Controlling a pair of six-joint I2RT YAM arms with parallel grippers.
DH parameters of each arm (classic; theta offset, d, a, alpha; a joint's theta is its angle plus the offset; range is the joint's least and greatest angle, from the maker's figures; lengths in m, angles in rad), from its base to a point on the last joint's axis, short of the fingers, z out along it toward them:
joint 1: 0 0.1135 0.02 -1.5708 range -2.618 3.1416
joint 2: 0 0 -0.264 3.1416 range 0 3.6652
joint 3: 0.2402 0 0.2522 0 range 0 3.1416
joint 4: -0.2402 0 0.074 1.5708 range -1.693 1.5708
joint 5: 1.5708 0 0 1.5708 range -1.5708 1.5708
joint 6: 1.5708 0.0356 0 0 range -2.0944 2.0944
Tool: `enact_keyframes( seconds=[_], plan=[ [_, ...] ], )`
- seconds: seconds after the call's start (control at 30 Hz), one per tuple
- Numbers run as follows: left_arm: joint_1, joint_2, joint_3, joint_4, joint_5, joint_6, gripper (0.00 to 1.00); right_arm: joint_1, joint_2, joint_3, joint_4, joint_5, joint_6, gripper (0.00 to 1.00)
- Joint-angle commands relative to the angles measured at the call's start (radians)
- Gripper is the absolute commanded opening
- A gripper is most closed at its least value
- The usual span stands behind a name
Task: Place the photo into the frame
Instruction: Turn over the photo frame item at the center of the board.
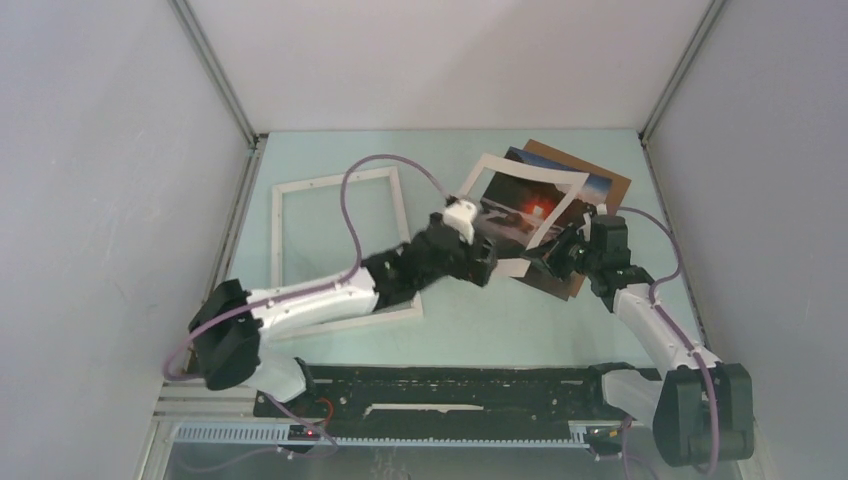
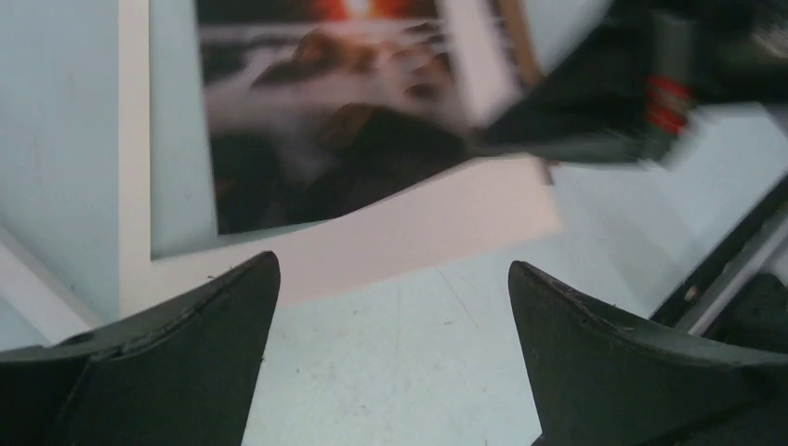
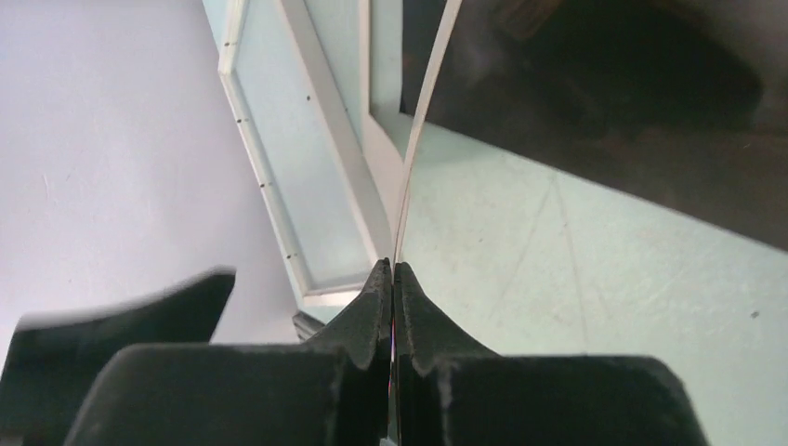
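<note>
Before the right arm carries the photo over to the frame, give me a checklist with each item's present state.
1. Right pincer shut on the photo's edge: not ok, it is shut on the white mat's edge.
2. Left pincer open, holding nothing: ok.
3. Photo unbent: ok, it lies flat.
4. Frame lying on the table, opening empty: ok.
5. Way to the frame: not ok, the left arm reaches across its near right corner.
6. Photo clear of the brown backing board: not ok, it overlaps the board.

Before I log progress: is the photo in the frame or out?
Out. The white mat is pinched in the right gripper; the frame lies empty, apart to its left.
</note>
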Motion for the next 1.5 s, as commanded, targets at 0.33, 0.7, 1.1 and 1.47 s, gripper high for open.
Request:
enact_keyframes(
  seconds=[0.33, 0.7, 1.1, 1.47],
  plan=[
    [-0.388, 0.057, -0.106, 0.439, -0.662, 0.682, 1.0, 0.111, -0.099, 0.146, -0.293, 0.007, 0.155, 0.0],
    [-0.343, 0.127, -0.037, 0.378, -0.394, 0.677, 1.0, 0.134, -0.136, 0.153, -0.295, 0.047, 0.257, 0.0],
    [-0.33, 0.198, 0.061, 0.401, -0.579, 0.766, 0.41, 0.155, -0.184, 0.222, -0.366, 0.142, 0.272, 0.0],
    [-0.289, 0.061, 0.092, 0.272, -0.552, 0.69, 0.0, 0.063, -0.074, 0.511, -0.433, 0.167, -0.047, 0.47]
  ],
)
